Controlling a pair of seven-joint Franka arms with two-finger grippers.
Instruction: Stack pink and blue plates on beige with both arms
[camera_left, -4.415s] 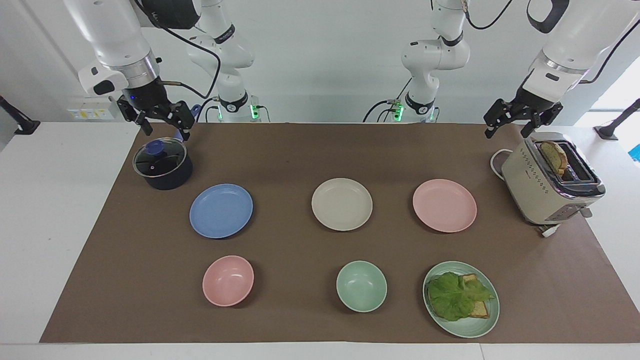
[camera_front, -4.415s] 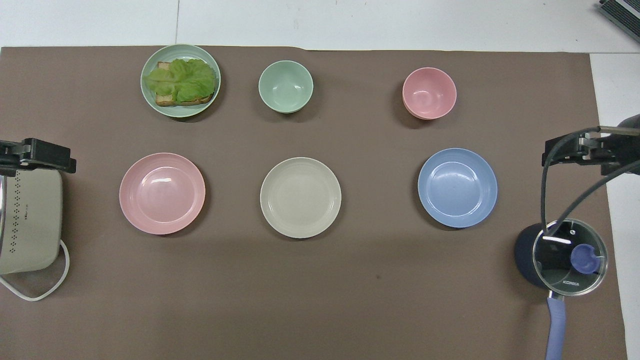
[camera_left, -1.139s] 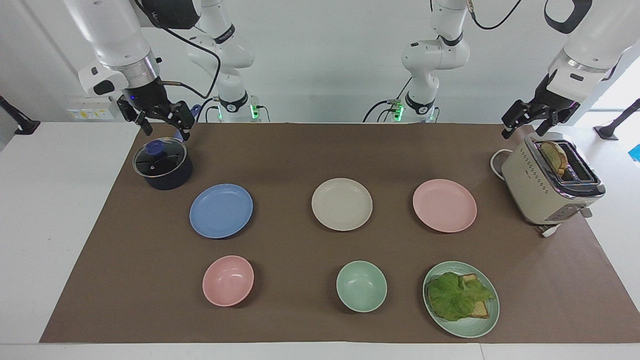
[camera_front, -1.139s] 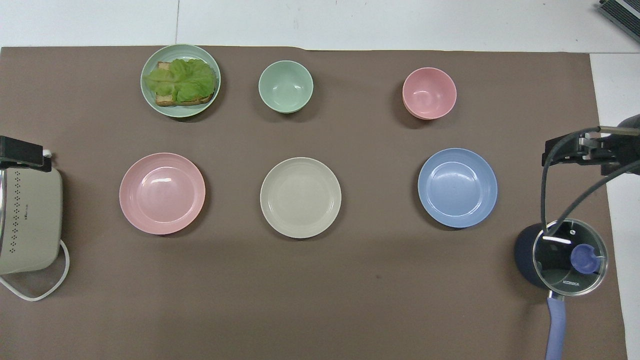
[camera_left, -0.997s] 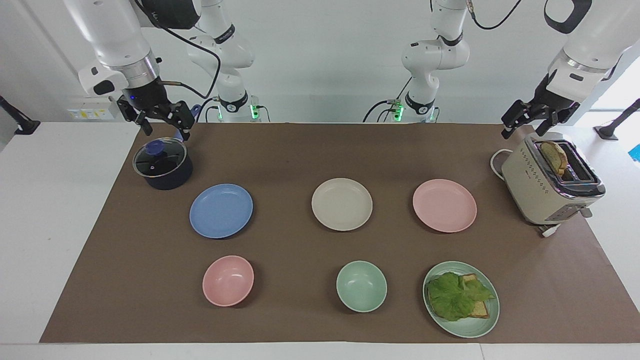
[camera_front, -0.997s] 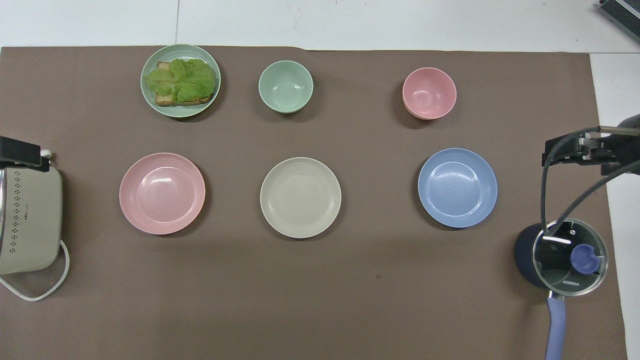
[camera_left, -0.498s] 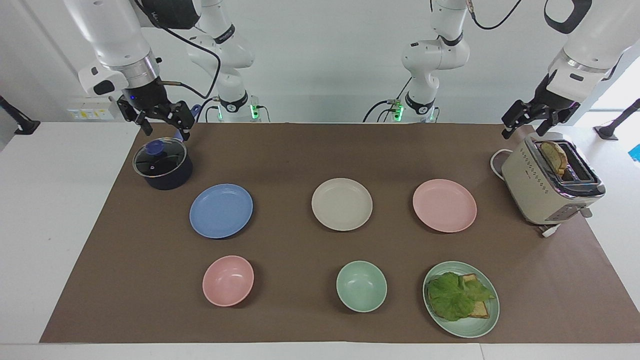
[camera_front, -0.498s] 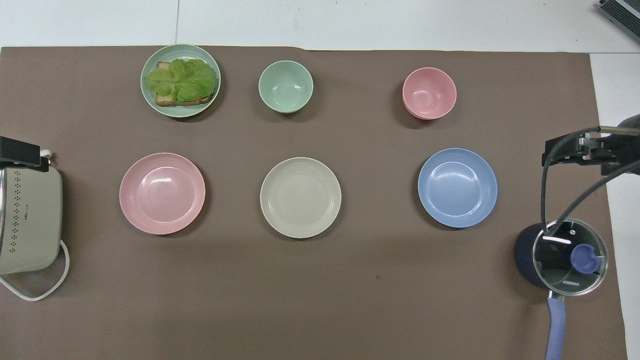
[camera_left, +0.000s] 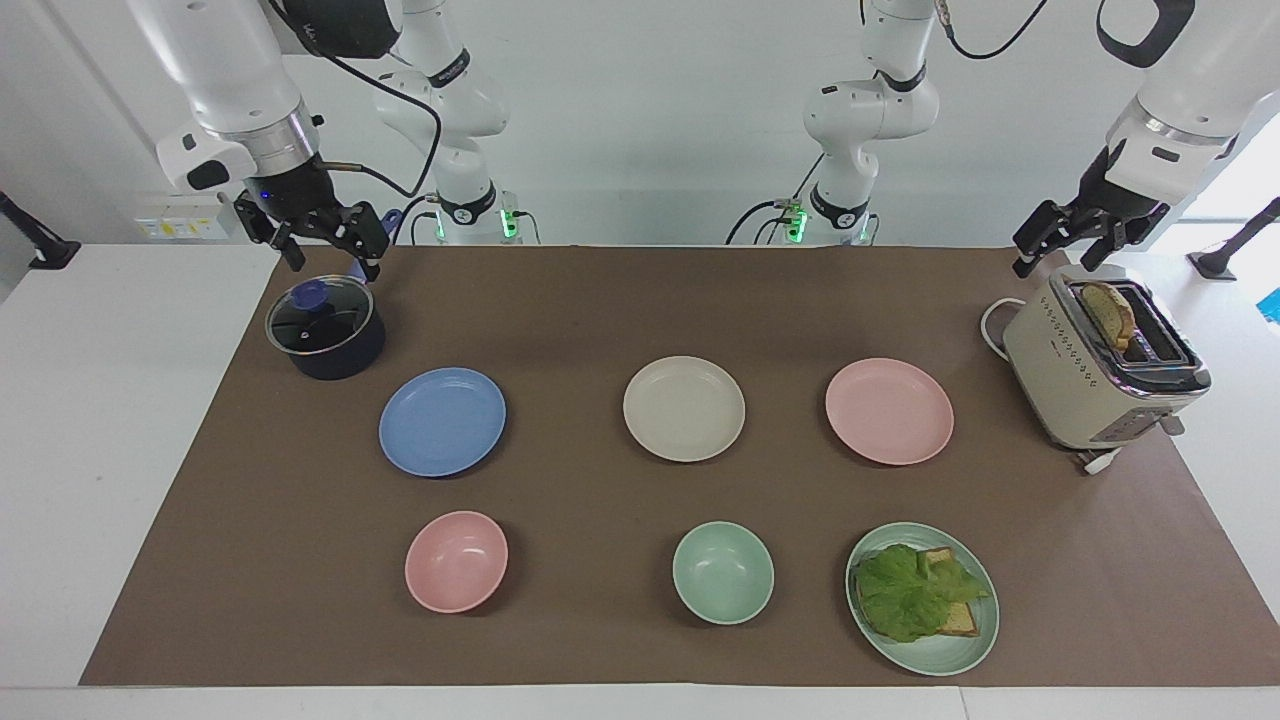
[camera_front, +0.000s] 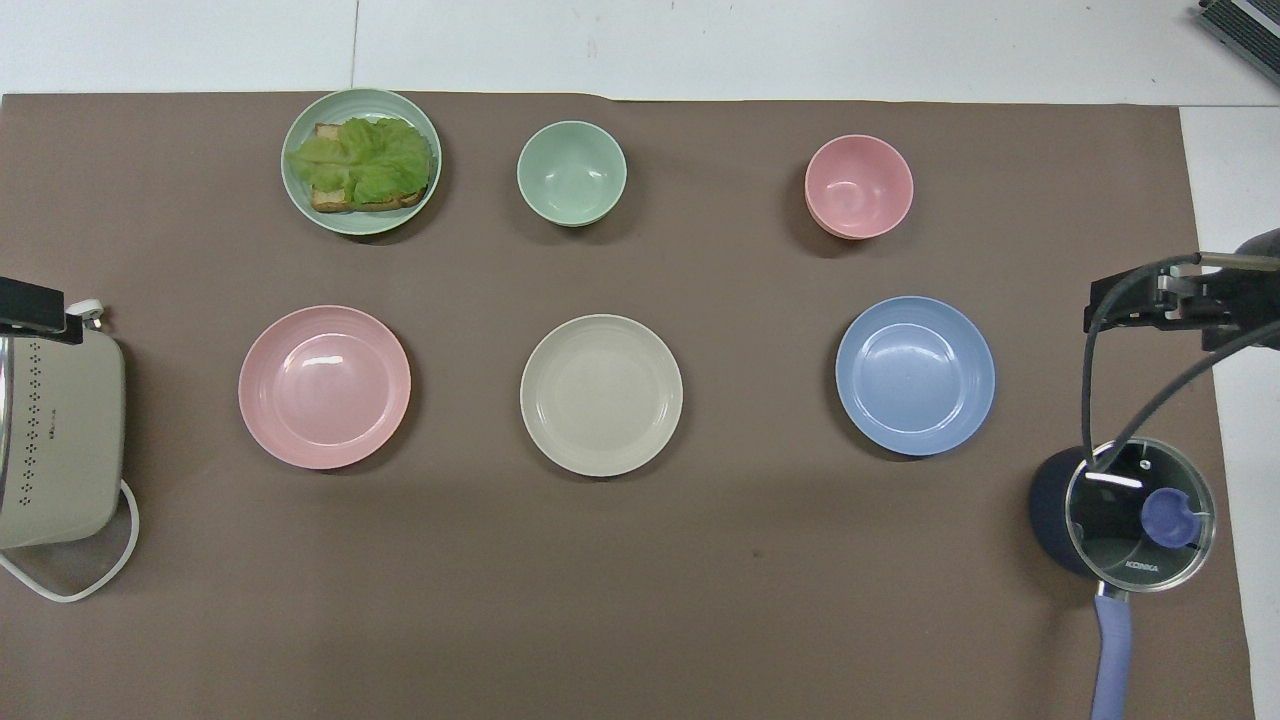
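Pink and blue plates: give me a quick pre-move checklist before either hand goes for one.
1. Beige plate bare, ready to receive: ok.
2. Pink plate bare, lying flat toward the left arm's end: ok.
3. Blue plate bare, lying flat toward the right arm's end: ok.
4. Left hand open, holding nothing, up over the toaster: ok.
5. Right hand open, holding nothing, up over the pot: ok.
6. Any plate stacked yet: not ok, all three lie apart.

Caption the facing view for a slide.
Blue plate, beige plate and pink plate lie unstacked; both open grippers, left and right, hover.
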